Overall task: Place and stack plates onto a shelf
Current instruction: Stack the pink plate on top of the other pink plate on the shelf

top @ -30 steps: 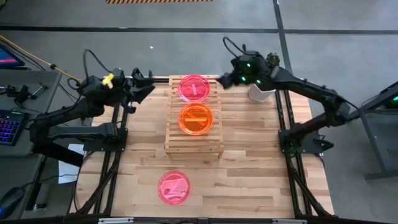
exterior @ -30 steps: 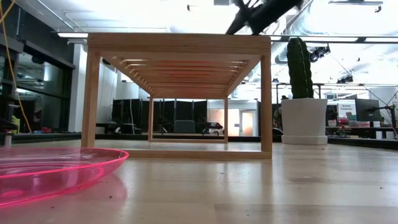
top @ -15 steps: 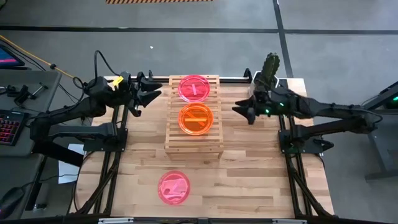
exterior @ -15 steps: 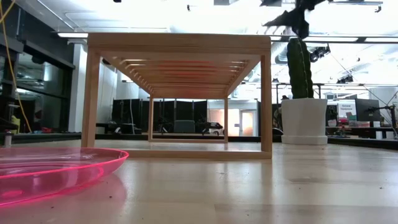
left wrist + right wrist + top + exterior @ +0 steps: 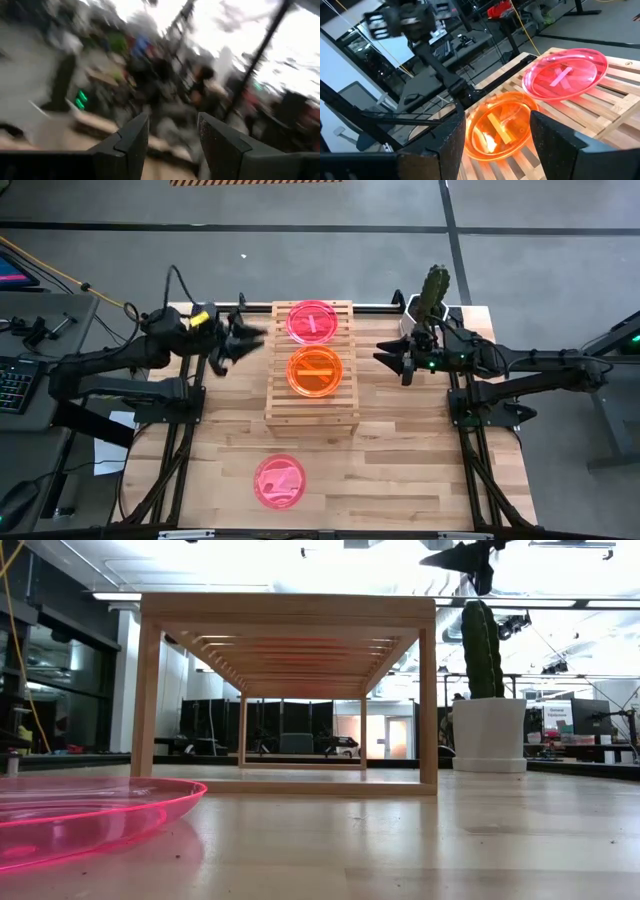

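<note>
The shelf [image 5: 311, 408], a slatted light-wood rack, stands mid-table on its legs. A pink plate [image 5: 313, 321] lies on its far end and an orange plate [image 5: 315, 372] on its middle; the right wrist view shows both, the orange plate [image 5: 497, 125] and the pink plate [image 5: 565, 75]. A second pink plate [image 5: 279, 481] lies on the tabletop near the front edge and shows in the low view [image 5: 80, 815]. My left gripper [image 5: 250, 340] hovers open, left of the shelf's far end. My right gripper [image 5: 388, 356] hovers open, right of the orange plate.
A cactus in a white pot [image 5: 428, 300] stands at the table's far right corner, just behind my right arm, and rises tall in the low view [image 5: 485, 690]. Bare wooden tabletop [image 5: 400, 470] lies around the front plate.
My right gripper has swung back from beside the pink plate at the shelf's far end, toward the table's right and near side, and has come to rest beside the orange plate, still open. My left gripper has crept a little toward the shelf.
</note>
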Controlling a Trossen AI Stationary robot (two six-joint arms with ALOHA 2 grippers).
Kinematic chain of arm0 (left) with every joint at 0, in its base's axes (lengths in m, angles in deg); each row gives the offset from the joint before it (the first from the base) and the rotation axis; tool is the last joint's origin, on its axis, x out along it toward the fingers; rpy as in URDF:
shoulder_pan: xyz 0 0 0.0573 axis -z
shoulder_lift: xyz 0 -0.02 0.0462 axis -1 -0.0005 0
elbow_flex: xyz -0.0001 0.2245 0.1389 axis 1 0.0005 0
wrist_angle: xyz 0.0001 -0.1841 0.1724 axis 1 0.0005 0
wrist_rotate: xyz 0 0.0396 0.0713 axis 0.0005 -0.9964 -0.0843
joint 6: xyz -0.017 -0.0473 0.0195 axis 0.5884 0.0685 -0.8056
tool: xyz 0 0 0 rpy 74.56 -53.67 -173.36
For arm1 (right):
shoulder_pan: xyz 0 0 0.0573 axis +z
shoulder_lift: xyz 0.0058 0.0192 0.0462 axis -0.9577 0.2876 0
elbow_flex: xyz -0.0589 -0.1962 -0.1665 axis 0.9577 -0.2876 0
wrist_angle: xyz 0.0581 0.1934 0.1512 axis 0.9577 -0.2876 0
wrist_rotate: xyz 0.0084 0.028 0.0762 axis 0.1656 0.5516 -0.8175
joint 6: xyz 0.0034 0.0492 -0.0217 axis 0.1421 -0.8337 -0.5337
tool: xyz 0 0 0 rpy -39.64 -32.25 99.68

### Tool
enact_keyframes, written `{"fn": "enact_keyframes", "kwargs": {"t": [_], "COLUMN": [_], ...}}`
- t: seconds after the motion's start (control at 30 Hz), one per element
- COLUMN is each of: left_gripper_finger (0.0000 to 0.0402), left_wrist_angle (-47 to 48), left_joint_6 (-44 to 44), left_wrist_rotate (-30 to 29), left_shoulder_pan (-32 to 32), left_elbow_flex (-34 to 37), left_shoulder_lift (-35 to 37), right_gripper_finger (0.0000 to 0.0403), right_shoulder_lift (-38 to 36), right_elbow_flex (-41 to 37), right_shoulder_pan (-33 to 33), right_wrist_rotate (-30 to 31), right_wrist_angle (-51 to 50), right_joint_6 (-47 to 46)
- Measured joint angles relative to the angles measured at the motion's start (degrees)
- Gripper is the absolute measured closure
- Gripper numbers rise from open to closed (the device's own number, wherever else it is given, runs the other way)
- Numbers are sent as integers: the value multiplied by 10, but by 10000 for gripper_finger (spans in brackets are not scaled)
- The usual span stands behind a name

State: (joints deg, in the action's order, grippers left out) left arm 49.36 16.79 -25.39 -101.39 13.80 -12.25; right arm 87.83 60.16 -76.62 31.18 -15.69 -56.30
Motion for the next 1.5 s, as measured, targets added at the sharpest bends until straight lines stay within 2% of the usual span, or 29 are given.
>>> {"fn": "enact_keyframes", "kwargs": {"t": [0.07,0.17,0.27,0.33,0.43,0.53,0.63,0.73,0.8,0.9,1.3,1.5], "left_gripper_finger": [241,241,241,241,241,241,241,241,241,241,241,241], "left_wrist_angle": [84,261,426,477,499,492,456,346,248,137,77,-10], "left_joint_6": [9,29,97,170,278,413,562,690,734,768,758,760], "left_wrist_rotate": [-4,-35,-60,-64,-66,-91,-106,-108,-111,-129,-137,-133], "left_shoulder_pan": [46,131,223,282,364,428,463,476,480,479,475,470], "left_elbow_flex": [-31,-82,-108,-104,-69,-15,57,131,174,212,215,213], "left_shoulder_lift": [-3,-16,-35,-48,-70,-94,-125,-152,-169,-208,-341,-401], "right_gripper_finger": [198,198,198,198,198,198,198,198,198,198,198,198], "right_shoulder_lift": [0,0,0,0,0,0,0,0,0,0,2,12], "right_elbow_flex": [0,0,0,0,0,0,0,0,0,0,1,1], "right_shoulder_pan": [0,0,0,0,0,0,0,0,0,0,0,0], "right_wrist_rotate": [0,-1,-1,-1,-1,-1,-1,-1,-1,-1,0,-1], "right_wrist_angle": [0,-1,-7,-11,-19,-31,-46,-57,-58,-62,-83,-99], "right_joint_6": [0,0,0,0,0,-8,-20,-21,-21,-21,-21,-33]}}
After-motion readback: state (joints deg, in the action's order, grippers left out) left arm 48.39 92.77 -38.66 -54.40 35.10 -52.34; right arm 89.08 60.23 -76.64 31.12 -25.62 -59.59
